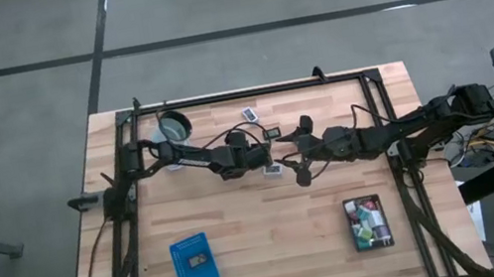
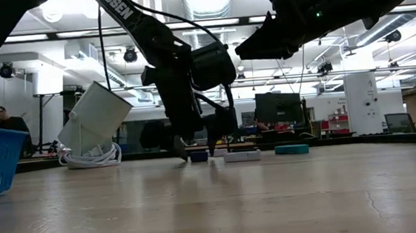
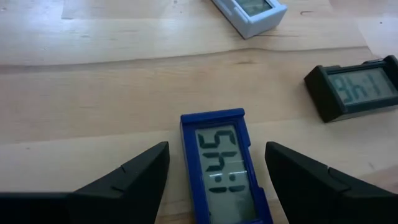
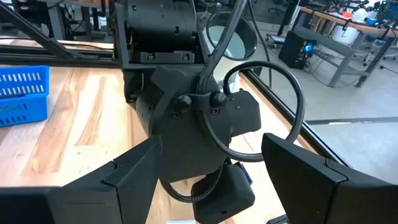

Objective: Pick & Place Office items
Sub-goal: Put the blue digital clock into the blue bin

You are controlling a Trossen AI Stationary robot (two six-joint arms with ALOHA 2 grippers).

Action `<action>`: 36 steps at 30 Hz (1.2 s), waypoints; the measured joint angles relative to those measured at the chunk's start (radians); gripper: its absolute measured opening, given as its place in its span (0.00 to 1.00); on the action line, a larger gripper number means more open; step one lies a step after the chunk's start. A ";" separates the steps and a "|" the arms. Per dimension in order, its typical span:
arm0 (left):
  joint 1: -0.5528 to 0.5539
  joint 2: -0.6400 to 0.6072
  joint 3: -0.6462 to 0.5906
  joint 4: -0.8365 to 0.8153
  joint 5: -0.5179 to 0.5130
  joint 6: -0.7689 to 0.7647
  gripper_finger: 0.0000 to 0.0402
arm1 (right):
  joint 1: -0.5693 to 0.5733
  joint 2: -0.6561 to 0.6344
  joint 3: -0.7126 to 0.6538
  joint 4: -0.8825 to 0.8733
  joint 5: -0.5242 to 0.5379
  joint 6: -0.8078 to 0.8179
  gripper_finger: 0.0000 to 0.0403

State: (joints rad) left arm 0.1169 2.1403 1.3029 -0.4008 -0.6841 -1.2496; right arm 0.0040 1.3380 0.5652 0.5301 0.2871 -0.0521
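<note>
your left gripper (image 3: 214,171) sits low over the table (image 1: 241,220) near the middle of the high view, fingers spread wide, one on each side of a small blue clock (image 3: 224,168). the clock lies flat with its display up and runs lengthwise between the fingers, so they line up with its long sides; that looks like a setup for closing across the narrow width. nothing is pinched yet, and a gap shows on both sides of the case.

two more small clocks lie near it: a black one (image 3: 354,90) at the right edge of the left wrist view and a white one (image 3: 249,12) at its top edge. in the low view they show as flat pieces in a row on the table past the arm.

your right gripper (image 4: 211,168) hangs above the table just right of centre in the high view, fingers apart and holding nothing, facing the left arm's wrist. it seems to be waiting clear of the pick.

the blue tray (image 1: 194,263) sits lower left in the high view with one small piece in it, as far as that view shows. the black tray (image 1: 368,223) at lower right holds a cluster of coloured pieces. a white device with a coiled cable stands at upper left of the table.
</note>
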 joint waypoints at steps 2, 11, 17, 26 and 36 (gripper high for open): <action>0.000 0.000 0.000 0.001 0.001 0.000 0.67 | 0.000 0.000 0.000 0.000 0.000 0.000 0.68; 0.001 0.000 0.000 0.002 0.004 -0.001 0.66 | 0.000 0.000 0.000 0.000 0.000 0.000 0.68; 0.001 0.000 0.000 -0.001 0.005 -0.003 0.55 | 0.000 0.000 0.000 0.000 0.000 0.000 0.68; 0.002 0.000 0.000 -0.002 0.008 -0.003 0.35 | 0.000 0.001 0.000 0.000 0.000 0.000 0.68; 0.002 0.000 0.000 -0.002 0.011 -0.002 0.42 | 0.000 0.001 0.000 0.000 0.000 0.000 0.68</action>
State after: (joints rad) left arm 0.1184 2.1403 1.3033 -0.4023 -0.6731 -1.2520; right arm 0.0040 1.3388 0.5648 0.5301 0.2874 -0.0525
